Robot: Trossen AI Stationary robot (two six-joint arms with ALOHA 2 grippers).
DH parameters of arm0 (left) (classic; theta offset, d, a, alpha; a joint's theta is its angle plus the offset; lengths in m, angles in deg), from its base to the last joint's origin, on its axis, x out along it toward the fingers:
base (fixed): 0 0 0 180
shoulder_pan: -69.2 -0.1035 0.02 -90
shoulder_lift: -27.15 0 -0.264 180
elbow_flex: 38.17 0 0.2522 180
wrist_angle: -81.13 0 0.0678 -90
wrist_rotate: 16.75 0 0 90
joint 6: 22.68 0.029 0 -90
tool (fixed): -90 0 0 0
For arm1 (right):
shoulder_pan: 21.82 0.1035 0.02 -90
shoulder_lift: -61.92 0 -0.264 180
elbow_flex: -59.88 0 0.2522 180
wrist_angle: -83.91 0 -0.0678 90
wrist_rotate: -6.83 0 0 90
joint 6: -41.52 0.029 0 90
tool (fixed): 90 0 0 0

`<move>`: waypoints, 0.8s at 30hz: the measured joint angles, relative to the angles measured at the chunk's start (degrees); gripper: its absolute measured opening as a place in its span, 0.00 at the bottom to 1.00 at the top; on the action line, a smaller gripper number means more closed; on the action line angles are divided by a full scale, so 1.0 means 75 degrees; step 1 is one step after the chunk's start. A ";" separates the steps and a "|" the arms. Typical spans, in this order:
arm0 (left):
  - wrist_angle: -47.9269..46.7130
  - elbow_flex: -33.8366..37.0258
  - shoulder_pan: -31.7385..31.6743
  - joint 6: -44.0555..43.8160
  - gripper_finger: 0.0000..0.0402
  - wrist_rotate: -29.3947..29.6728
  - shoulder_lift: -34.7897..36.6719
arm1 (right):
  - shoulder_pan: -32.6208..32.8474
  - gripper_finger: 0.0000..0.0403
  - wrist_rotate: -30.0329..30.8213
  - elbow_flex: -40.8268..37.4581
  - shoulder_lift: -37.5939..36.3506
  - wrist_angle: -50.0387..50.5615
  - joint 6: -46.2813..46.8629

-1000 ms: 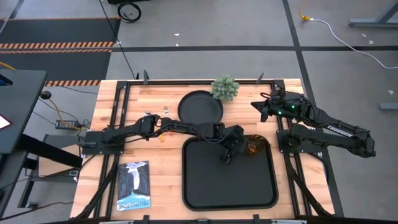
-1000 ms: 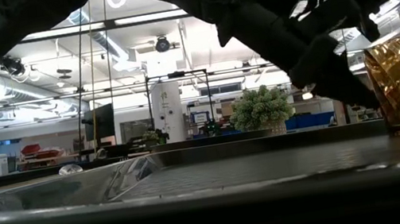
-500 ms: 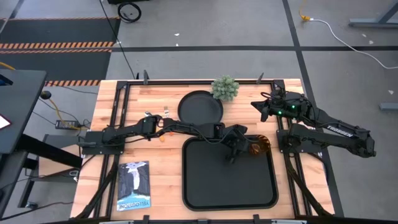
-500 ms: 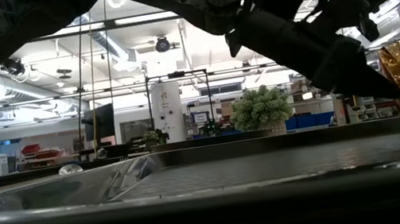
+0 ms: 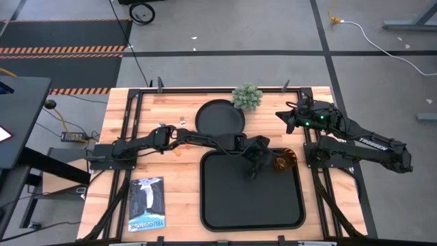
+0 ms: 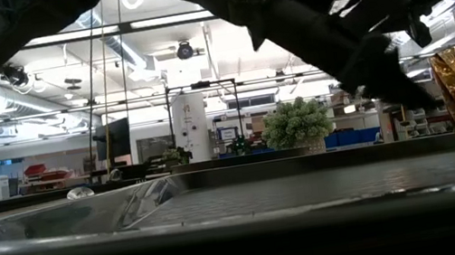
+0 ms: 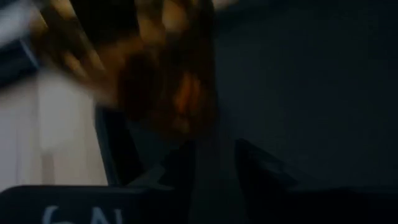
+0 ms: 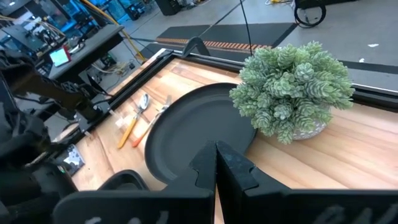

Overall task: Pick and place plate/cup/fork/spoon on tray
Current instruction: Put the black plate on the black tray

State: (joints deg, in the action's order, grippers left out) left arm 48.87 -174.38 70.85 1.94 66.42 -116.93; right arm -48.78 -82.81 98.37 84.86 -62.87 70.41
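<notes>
Fork (image 8: 151, 120) and spoon (image 8: 132, 118), both small with silver metal ends and orange handles, lie side by side on my wooden desk (image 5: 174, 174), just left of the round matte black plate (image 5: 220, 117). Further along the far edge I see a small green potted plant (image 5: 247, 96) touching the plate's rim. Nearer me, on the left, a printed booklet (image 5: 147, 203) lies on the desk. My left gripper (image 5: 255, 166) reaches over the far end of the large black rectangular tray (image 5: 232, 205); its fingers (image 7: 255, 171) are slightly spread, holding nothing. Just right of them stands the small amber translucent cup (image 5: 283, 160), upright in the tray's far right corner. My right gripper (image 5: 285, 117) waits above the desk's far right corner, fingers (image 8: 233, 165) pressed together
</notes>
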 joint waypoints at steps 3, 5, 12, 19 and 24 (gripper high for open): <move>-0.0822 0.0014 -0.0020 0.0003 0.26 0.0152 0.0166 | 0.0000 0.02 0.0002 -0.0002 0.0003 -0.0006 -0.0080; -0.1190 0.0013 -0.0032 0.0006 0.22 0.0166 0.0325 | 0.0000 0.02 0.0008 0.0000 0.0003 0.0000 -0.0140; -0.2152 0.0012 -0.0028 0.0009 0.06 0.0167 0.0760 | 0.0014 0.02 0.0008 0.0001 0.0003 0.0049 -0.0281; -0.3103 0.0003 0.0076 -0.0140 0.01 0.0167 0.1016 | 0.0044 0.02 0.0008 0.0001 0.0003 0.0068 -0.0395; -0.4121 0.0009 0.0118 -0.0353 0.01 0.0163 0.1098 | 0.0044 0.02 0.0005 0.0001 0.0003 0.0166 -0.0395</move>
State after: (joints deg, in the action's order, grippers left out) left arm 17.96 -174.32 71.74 -0.71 67.65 -108.70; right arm -48.45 -82.77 98.37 84.88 -61.62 67.45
